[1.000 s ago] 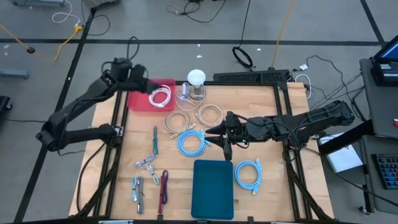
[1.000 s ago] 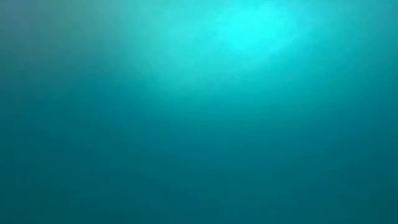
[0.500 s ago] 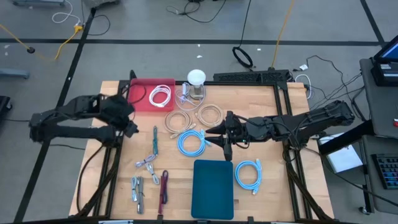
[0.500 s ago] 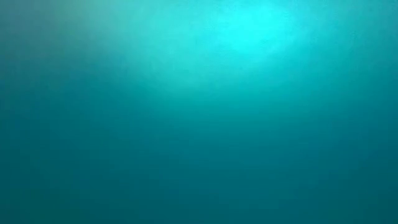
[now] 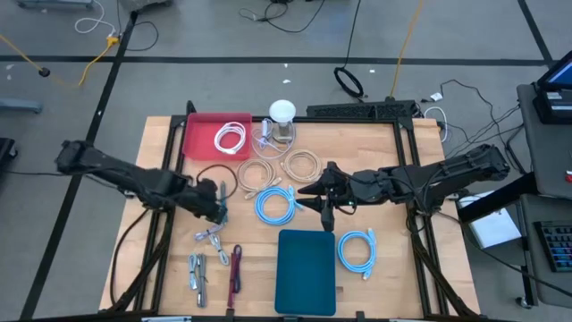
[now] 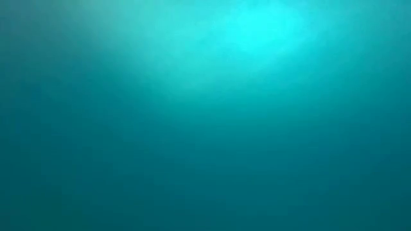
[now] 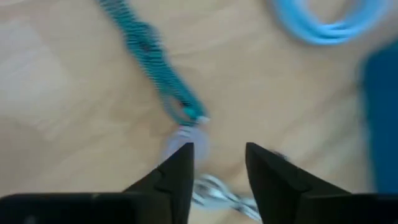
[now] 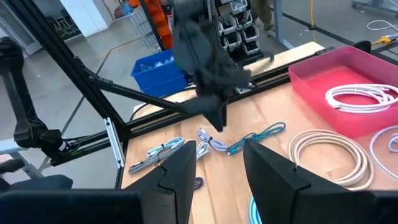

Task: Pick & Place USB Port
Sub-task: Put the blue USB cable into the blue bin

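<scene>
Pale wooden table top point(image 5: 393, 152) with black metal frame rails point(image 5: 362, 111). Red rectangular plastic tray point(image 5: 201, 136) holding a white coiled cable point(image 5: 231, 138). Beige coiled cables point(image 5: 301, 164). Light blue coiled cables point(image 5: 275, 204). Teal braided cable point(image 7: 155, 62). Dark teal rectangular flat pad point(image 5: 306, 259). Both arms black.

high view straight down; both wrist views share the teal cable point(image 7: 155, 65); low view blank

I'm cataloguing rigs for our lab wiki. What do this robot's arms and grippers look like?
Both arms are dark, almost black, built of slim jointed segments with bulkier joint housings. The left gripper and right gripper each end in two flat, matte black fingers that taper toward the tips. No markings or labels are legible.
</scene>
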You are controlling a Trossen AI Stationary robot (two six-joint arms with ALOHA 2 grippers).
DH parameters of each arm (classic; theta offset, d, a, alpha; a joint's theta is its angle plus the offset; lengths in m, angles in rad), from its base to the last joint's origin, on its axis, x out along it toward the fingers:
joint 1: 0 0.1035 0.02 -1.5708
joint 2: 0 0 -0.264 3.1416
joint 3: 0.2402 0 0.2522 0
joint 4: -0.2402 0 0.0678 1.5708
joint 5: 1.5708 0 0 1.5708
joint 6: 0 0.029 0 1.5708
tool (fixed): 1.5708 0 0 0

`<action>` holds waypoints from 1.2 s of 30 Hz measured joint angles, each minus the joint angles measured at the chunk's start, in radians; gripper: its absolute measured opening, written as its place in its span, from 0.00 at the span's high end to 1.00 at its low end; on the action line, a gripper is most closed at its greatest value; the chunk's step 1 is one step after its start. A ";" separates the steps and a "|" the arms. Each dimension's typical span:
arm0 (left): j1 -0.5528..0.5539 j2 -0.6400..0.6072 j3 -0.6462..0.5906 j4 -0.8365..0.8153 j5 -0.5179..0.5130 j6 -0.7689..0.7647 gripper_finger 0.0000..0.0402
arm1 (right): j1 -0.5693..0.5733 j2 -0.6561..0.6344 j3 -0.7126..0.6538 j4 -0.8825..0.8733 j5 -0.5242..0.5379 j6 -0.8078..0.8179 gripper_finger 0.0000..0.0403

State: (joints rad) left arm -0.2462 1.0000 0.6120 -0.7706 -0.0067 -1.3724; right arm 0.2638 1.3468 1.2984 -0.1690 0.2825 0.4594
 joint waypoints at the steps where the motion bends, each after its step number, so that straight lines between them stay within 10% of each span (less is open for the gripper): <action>1: 0.001 0.030 -0.005 -0.008 -0.018 -0.004 0.61 | 0.000 0.000 0.000 0.000 0.000 0.000 0.68; 18: 0.226 0.363 -0.016 0.089 -0.123 0.152 0.55 | 0.000 0.000 0.000 0.004 0.000 0.026 0.68; 23: 0.276 0.426 -0.011 0.122 -0.081 0.229 0.68 | 0.000 0.000 0.000 0.007 0.000 0.026 0.68; 27: 0.273 0.390 -0.008 0.148 -0.059 0.250 0.94 | 0.000 0.000 0.000 0.007 0.000 0.033 0.68; 36: 0.098 0.080 0.018 0.268 0.028 0.057 0.95 | 0.000 0.000 0.000 -0.007 -0.019 0.049 0.68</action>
State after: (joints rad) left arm -0.1480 1.0800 0.6304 -0.5022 0.0216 -1.3153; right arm 0.2638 1.3468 1.2984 -0.1755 0.2638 0.5087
